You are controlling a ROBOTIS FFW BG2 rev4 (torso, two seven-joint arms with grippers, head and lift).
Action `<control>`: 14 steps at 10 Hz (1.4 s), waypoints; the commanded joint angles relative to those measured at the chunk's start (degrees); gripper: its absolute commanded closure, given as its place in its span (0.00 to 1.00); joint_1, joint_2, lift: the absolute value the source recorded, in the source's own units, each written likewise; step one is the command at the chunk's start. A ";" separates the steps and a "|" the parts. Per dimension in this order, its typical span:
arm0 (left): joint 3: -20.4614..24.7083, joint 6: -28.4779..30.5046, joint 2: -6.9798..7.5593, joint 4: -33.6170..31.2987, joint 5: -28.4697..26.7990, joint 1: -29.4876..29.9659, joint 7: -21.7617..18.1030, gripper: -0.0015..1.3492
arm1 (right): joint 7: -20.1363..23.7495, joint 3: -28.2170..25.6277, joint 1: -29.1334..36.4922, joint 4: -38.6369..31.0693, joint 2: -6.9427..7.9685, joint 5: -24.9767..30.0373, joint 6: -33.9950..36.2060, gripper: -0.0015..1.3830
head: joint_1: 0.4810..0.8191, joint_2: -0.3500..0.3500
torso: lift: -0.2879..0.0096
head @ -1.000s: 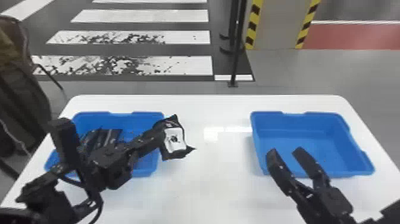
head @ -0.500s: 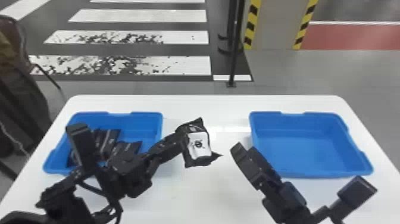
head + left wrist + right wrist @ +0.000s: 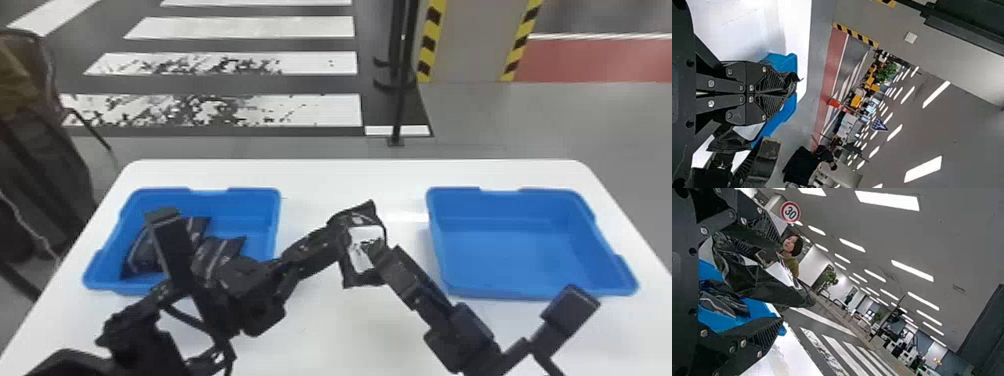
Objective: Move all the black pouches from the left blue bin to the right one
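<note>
My left gripper [image 3: 336, 237], shut on a black pouch [image 3: 367, 246] with a white label, is above the table between the bins. In the left wrist view, that gripper [image 3: 789, 93] has its fingers together on the dark pouch [image 3: 794, 80]. My right gripper [image 3: 389, 261] is at the pouch's right side. The right wrist view has this gripper [image 3: 779, 278] open, with the pouch [image 3: 756, 280] between its spread fingers. More black pouches [image 3: 142, 252] lie in the left blue bin [image 3: 255, 197], partly behind the left arm. The right blue bin [image 3: 510, 250] is empty.
Both bins stand on a white table [image 3: 350, 175], with bare tabletop between them. A black stand [image 3: 398, 105] rises from the floor beyond the table. A chair [image 3: 45, 120] is behind at the left.
The left gripper has carried its pouch rightward, away from the left bin. My right gripper has swung left from in front of the right bin to the pouch.
</note>
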 commanded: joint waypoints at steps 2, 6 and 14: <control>-0.62 0.14 -0.01 0.00 0.28 -0.15 -0.01 0.90 | -0.43 0.42 -0.47 0.57 0.00 -1.77 0.27 0.83 | 0.63 0.53 | 0.50; -0.16 -1.97 -0.10 0.14 0.85 0.28 0.61 0.87 | -0.52 1.68 -0.33 0.71 0.00 -4.63 -0.58 0.92 | 0.63 0.53 | 0.50; 6.35 1.27 -0.98 0.28 0.97 2.10 1.13 0.10 | -1.66 -17.97 -20.16 22.65 -3.78 21.88 -0.01 0.90 | 0.63 0.32 | 0.50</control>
